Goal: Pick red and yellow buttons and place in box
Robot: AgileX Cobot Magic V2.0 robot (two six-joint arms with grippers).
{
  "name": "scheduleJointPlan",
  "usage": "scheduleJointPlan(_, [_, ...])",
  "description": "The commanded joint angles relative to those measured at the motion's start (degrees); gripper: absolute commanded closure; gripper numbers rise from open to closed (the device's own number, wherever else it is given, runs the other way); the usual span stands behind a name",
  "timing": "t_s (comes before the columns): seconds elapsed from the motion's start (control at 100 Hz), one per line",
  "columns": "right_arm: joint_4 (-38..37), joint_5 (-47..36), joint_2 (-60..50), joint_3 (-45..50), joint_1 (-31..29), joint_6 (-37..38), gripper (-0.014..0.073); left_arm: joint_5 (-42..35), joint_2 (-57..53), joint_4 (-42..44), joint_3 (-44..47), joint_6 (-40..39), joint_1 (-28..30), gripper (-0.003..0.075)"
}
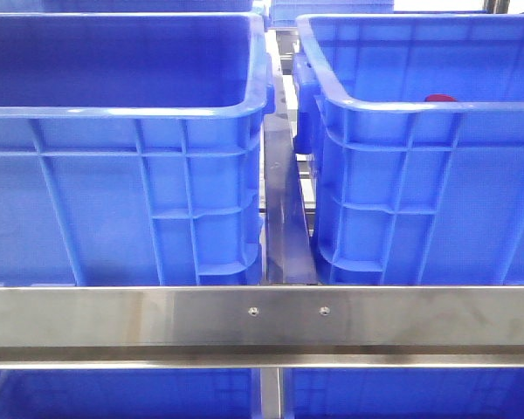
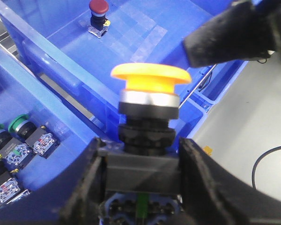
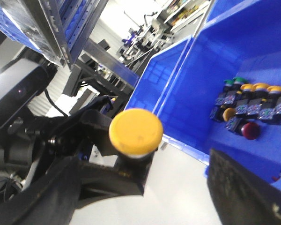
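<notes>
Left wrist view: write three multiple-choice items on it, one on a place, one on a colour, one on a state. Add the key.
1. Where is the red button?
A. on the floor of a crate
B. on the grey floor outside
C. on a metal rail

2. What colour is the cap of the held button?
A. green
B. red
C. yellow

3. How is the left gripper?
A. open and empty
B. shut on the held button
C. out of view

Key:
1 A, it stands upright on the blue bottom.
2 C, the mushroom cap is orange-yellow.
3 B, both fingers press the button's black body.
</notes>
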Motion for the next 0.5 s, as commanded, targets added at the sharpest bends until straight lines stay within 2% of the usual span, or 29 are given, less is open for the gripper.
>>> scheduleJointPlan(0.0, [8.27,3.84,1.35,-3.12,0.00,0.26,0.0016,-3.92,-1.71,-0.19,-1.89,-0.15,-0.47,0.0739])
scheduleJointPlan(0.49, [8.31,1.80,10.20,-11.68,8.56,0.86,0.0016,-3.92,-1.71,-0.42,-1.89,-0.15,-0.47,0.0739])
